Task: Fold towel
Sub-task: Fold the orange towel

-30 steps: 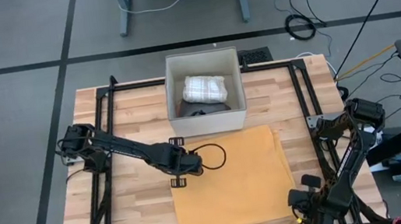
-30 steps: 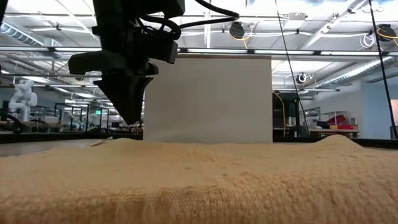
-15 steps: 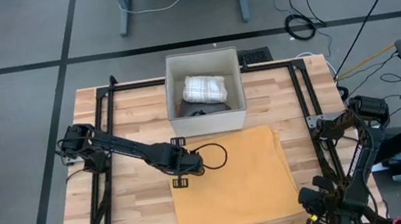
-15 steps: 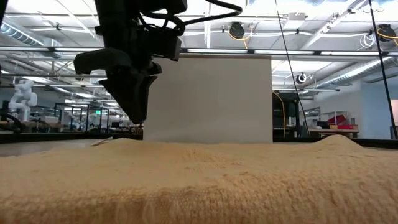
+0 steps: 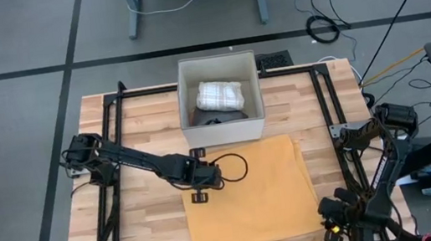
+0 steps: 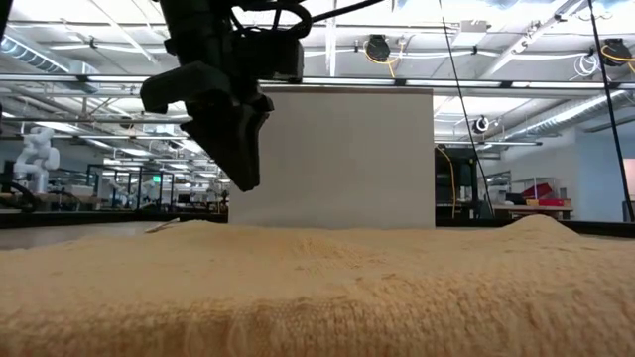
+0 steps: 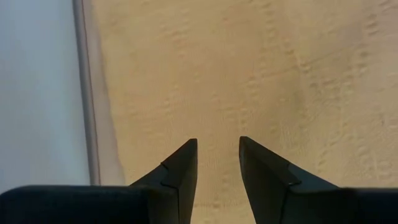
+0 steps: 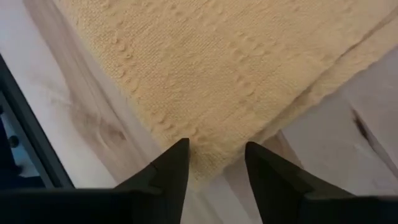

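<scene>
**High view: soft towel lay flat, both hands spread at its edges**

High view showed the mustard towel (image 5: pixel 249 193) lying flat on the wooden surface (image 5: pixel 140 127), just in front of a white bin (image 5: pixel 220 100) that held a checked cloth bundle (image 5: pixel 219 94). The left hand (image 5: pixel 205 181) hovered over the towel's upper left corner, near the bin's front wall. The right hand (image 5: pixel 338 220) sat at the towel's lower right corner, close to the surface's front edge.

From the left wrist, the left hand's fingers (image 7: pixel 180 171) stood apart with only towel weave below them, pinching nothing. From the right wrist, the right hand's fingers (image 8: pixel 169 171) were likewise spread, and the towel's corner hem (image 8: pixel 208 165) lay directly between and just beyond them, resting on the wood, not gripped.

The low view showed the left hand (image 6: pixel 238 149) hanging above the cloth, tips clear of it.

The towel looked like a knitted or waffle-weave cloth: light, limp, and not fragile. It should have draped and sagged wherever it was unsupported, so one pinch alone would likely have let the far side drag and bunch. The textured weave ought to have given the fingers good friction. The sensible holds seemed to be the corners, taken at the hemmed edge where the cloth was thickest, each hand on the corner nearest it. A shallow pinch risked catching only the top threads and slipping off.
</scene>
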Motion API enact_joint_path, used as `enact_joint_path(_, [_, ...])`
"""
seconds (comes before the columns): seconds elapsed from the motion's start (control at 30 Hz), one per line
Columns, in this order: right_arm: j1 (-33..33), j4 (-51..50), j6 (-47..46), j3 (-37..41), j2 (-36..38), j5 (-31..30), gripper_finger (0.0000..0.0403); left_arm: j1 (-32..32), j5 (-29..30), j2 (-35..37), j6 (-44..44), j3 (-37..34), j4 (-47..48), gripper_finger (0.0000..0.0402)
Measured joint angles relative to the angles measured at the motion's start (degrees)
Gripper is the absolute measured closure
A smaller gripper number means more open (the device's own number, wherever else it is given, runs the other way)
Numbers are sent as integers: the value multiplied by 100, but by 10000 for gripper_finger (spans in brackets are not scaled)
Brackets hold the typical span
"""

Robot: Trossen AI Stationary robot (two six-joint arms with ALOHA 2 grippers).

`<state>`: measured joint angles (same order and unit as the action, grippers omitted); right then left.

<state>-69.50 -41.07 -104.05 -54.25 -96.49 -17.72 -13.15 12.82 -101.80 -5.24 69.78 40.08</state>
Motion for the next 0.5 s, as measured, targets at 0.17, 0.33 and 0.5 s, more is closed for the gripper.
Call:
enact_joint_path(0.17, [40, 107, 198, 54, 0, -256, 273, -2, 0, 0, 103, 0, -141, 277])
enact_joint_path(0.33, [85, 147, 497, 54, 2, -380, 319, -2, 0, 0, 103, 2, -278, 277])
enact_joint_path(0.5, [90, 200, 740, 54, 2, -373, 387, -2, -2, 0, 103, 2, -336, 277])
